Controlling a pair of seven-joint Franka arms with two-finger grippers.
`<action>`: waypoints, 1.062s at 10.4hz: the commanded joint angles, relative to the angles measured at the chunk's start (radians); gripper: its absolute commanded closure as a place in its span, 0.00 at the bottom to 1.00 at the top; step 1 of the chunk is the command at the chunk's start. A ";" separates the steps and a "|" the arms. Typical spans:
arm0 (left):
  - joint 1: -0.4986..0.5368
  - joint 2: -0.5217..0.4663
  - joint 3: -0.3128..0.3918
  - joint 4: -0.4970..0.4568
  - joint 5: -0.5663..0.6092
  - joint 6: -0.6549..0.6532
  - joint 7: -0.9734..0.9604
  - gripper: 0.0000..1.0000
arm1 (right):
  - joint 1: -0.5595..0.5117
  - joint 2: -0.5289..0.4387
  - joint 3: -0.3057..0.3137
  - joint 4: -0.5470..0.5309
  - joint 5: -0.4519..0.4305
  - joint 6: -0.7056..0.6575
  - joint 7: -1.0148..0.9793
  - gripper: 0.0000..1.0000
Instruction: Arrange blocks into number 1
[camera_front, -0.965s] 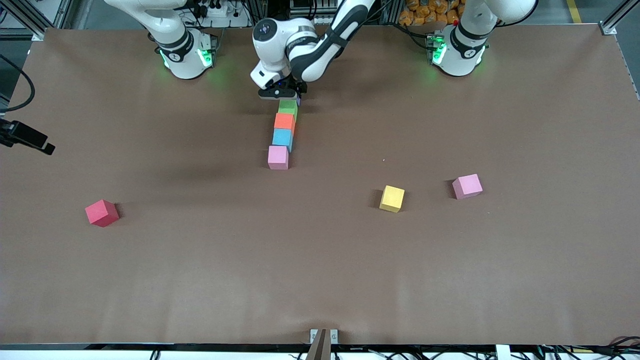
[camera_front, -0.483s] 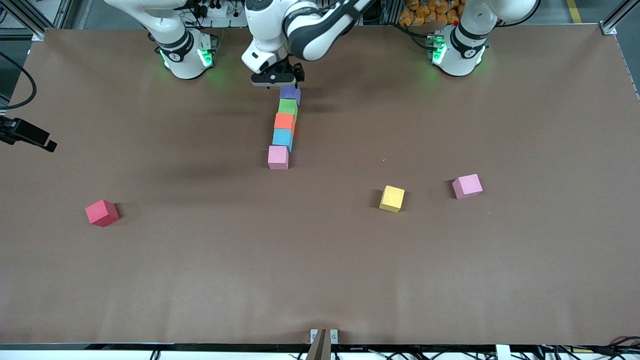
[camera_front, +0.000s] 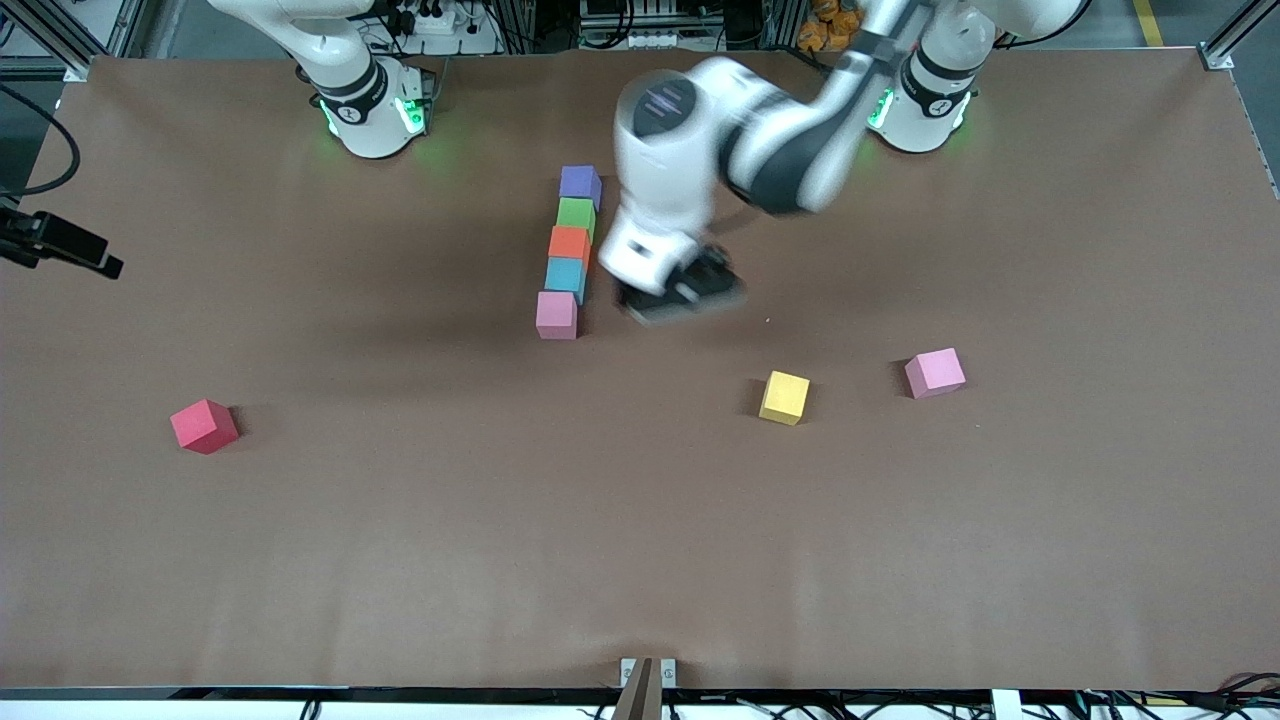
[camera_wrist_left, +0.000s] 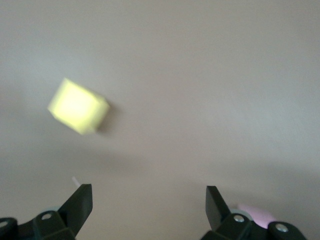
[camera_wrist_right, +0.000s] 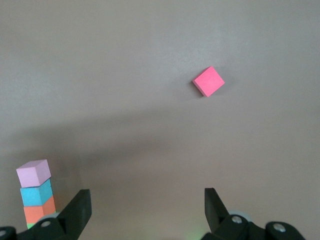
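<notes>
- The left gripper (camera_front: 683, 297) is held in the air over bare table, just beside the near end of the block line on the left arm's side; its fingers (camera_wrist_left: 80, 205) are spread wide and nothing is held between them.
- The right gripper (camera_wrist_right: 145, 210) is seen at the left edge of the front view; in its wrist view the fingers are spread apart and empty, above bare table, and the right arm waits.
- Five blocks are set in a line, each touching the next: purple block (camera_front: 579, 185) farthest from the front camera, then green block (camera_front: 575, 215), orange block (camera_front: 569, 245), light blue block (camera_front: 565, 275), and pink block (camera_front: 556, 314) nearest to it.
- The line slants slightly, its near end lying a little more toward the right arm's end of the table.
- A yellow cube (camera_front: 784, 397) is found nearer to the front camera, toward the left arm's end.
- A second pink cube (camera_front: 935, 372) lies near the yellow cube, closer to the left arm's end.
- A red cube (camera_front: 203, 425) lies well apart, toward the right arm's end.
</notes>
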 joint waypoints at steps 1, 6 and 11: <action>0.159 0.000 -0.006 0.060 0.021 -0.056 0.151 0.00 | 0.004 -0.004 -0.001 0.015 0.003 -0.028 -0.011 0.00; 0.368 -0.091 -0.013 0.051 0.000 -0.180 0.429 0.00 | 0.002 -0.002 -0.001 0.015 0.004 -0.029 -0.011 0.00; 0.512 -0.281 -0.049 0.050 -0.003 -0.374 0.708 0.00 | 0.002 -0.001 -0.001 0.015 0.004 -0.028 -0.011 0.00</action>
